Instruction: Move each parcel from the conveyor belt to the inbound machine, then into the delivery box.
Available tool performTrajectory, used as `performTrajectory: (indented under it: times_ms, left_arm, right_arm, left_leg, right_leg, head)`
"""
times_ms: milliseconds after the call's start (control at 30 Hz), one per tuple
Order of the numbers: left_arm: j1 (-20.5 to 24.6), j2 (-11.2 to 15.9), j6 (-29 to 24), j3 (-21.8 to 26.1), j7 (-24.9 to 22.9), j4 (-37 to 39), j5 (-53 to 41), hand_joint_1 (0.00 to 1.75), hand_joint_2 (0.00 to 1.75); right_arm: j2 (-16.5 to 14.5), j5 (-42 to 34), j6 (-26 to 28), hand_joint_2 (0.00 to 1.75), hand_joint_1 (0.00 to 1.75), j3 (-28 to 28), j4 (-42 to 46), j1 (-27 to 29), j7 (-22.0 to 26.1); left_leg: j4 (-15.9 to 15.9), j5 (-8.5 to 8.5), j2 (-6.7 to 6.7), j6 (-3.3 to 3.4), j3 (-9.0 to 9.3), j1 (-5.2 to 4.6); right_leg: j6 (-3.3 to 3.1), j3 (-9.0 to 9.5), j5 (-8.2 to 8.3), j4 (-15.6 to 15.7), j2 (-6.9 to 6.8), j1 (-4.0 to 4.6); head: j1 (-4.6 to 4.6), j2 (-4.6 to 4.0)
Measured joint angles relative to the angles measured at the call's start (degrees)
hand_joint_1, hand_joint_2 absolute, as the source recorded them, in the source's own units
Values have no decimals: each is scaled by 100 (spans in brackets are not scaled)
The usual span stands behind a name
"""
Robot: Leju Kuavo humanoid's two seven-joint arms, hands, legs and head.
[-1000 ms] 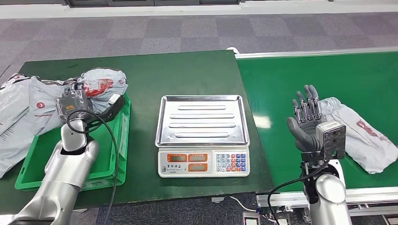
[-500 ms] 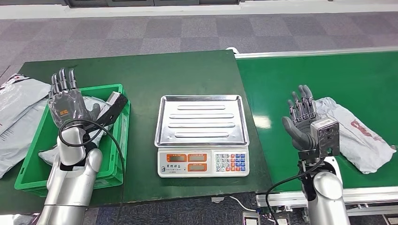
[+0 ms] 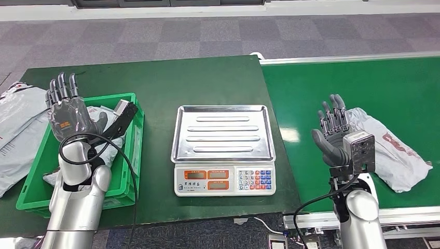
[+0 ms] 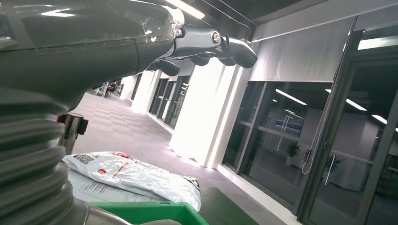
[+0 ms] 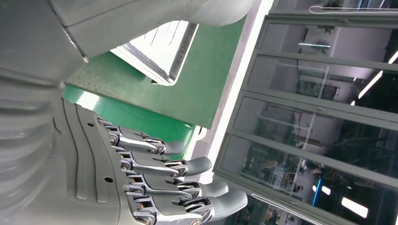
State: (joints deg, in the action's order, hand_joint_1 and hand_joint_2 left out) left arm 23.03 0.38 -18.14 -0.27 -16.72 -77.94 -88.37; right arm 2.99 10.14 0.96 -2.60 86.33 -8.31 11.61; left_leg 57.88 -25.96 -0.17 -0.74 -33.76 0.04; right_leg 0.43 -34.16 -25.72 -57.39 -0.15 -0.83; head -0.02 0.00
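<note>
Left hand (image 3: 67, 111) raised over the far-left part of the green crate (image 3: 132, 155), fingers spread and pointing up, nothing in it. In the left wrist view the same hand (image 4: 206, 47) shows its fingers extended with air under them.

Crate sits on the dark green table (image 3: 171, 78), left of the scale (image 3: 224, 150). One grey parcel (image 3: 96, 116) lies inside the crate, partly hidden behind the left arm. More grey bags (image 3: 18, 122) are piled on the table left of the crate, outside it; left wrist view shows one of those bags (image 4: 136, 176) just past the crate's rim (image 4: 155, 211).

Scale is centre, steel tray (image 3: 223, 133) bare, keypad and displays on the near face.

Right hand (image 3: 334, 132) is up over the conveyor (image 3: 394, 83), on the right, fingers apart and straight, holding nothing. Right wrist view agrees: fingers (image 5: 164, 173) extended side by side, nothing between them, tray (image 5: 159, 49) edge behind them.

Second parcel (image 3: 389, 148), grey with red print, lies flat on the belt just right of the right hand. Can't tell whether the fingertips touch its far-left corner or sit just in front of it.
</note>
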Motion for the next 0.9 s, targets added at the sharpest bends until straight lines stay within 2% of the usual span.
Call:
performTrajectory:
  times_ms: [300,433,533,600,667,700,800,833,867,900]
  left_arm:
    - [-5,-18,-37,30,7,-5,0,0,175]
    - [-36,-36,-403,58,100,-110,10,0,175]
    - [-68,-61,-844,77,391,-269,295,0,175]
    - [-94,-93,-877,77,926,-366,1150,0,175]
    - [-127,-196,-243,67,1693,-408,2869,0,175]
    - [-138,-289,433,49,2092,-351,4067,0,175]
    - [-107,-640,3081,-197,3102,295,7784,0,175]
    - [-76,-737,3724,-321,3314,581,8591,0,175]
    - [-33,-806,4082,-432,3457,839,9090,0,175]
    - [22,-862,4159,-528,3545,1075,9300,0,175]
  right_arm:
    - [-20,1,-1,175,0,-2,-9,-1,0]
    - [-22,5,-17,175,0,-2,-43,-13,-1]
    - [-23,10,-33,175,0,-2,-102,-66,-2]
    - [-24,37,6,175,0,-2,-136,-91,4]
    - [-29,89,58,175,0,-2,-181,-118,14]
    - [-38,106,71,175,0,-2,-246,-165,24]
    - [-103,105,57,175,0,7,-532,-393,88]
    - [-136,101,42,175,0,23,-584,-440,114]
    - [-168,90,28,175,0,51,-606,-459,138]
    - [-199,76,16,175,0,89,-613,-455,163]
  left_leg:
    - [0,0,0,0,0,0]
    - [0,0,0,0,-1,0]
    - [0,0,0,0,0,0]
    - [0,0,-3,0,0,0]
    - [0,0,-6,1,1,-1]
    - [0,0,-6,2,1,-3]
    - [1,10,-14,12,-6,-6]
    - [2,12,-15,15,-9,-6]
    - [2,12,-13,15,-10,-7]
    - [3,12,-6,15,-8,-7]
  right_leg:
    - [0,0,0,0,0,0]
    - [0,0,0,-1,0,0]
    - [0,0,0,0,0,0]
    - [0,0,0,1,-2,0]
    - [1,-1,-1,3,-4,-1]
    - [2,-1,0,4,-5,-3]
    - [6,1,5,6,-20,-6]
    - [6,1,8,6,-23,-6]
    - [6,0,11,6,-21,-7]
    - [6,-1,14,7,-14,-7]
  head:
    - [0,0]
    - [0,0]
    - [0,0]
    - [1,0]
    - [2,0]
    - [2,0]
    - [2,0]
    - [2,0]
    - [2,0]
    - [2,0]
